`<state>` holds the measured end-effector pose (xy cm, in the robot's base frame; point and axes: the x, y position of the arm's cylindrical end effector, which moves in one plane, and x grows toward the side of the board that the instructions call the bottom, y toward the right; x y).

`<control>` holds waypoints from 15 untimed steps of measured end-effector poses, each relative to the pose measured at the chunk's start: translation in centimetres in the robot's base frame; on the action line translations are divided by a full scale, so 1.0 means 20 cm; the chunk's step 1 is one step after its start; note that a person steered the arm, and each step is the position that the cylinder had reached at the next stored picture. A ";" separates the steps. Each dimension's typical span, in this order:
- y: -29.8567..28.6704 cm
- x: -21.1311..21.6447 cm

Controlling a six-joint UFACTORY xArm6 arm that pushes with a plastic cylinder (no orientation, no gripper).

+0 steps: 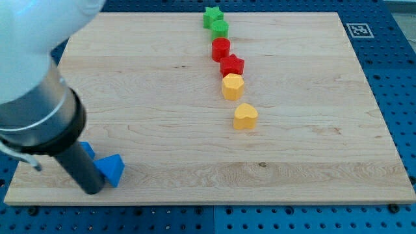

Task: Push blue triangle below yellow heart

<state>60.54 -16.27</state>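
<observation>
The blue triangle [112, 169] lies near the board's bottom left corner. My tip [93, 190] rests on the board just left of it, touching or nearly touching its left side. A second blue block [86, 150] shows partly behind the rod; its shape is unclear. The yellow heart [245, 117] sits right of centre, far to the right of and above the triangle.
A column of blocks runs up from the heart: a yellow hexagon [232, 86], a red star [232, 65], a red cylinder [221, 49], a green cylinder [220, 28] and a green star [212, 15]. The arm's pale body [32, 58] fills the view's top left. The board's bottom edge [208, 201] is close to the tip.
</observation>
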 end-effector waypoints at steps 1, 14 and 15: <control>0.14 -0.02; 0.60 0.04; 0.74 0.04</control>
<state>61.33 -1.38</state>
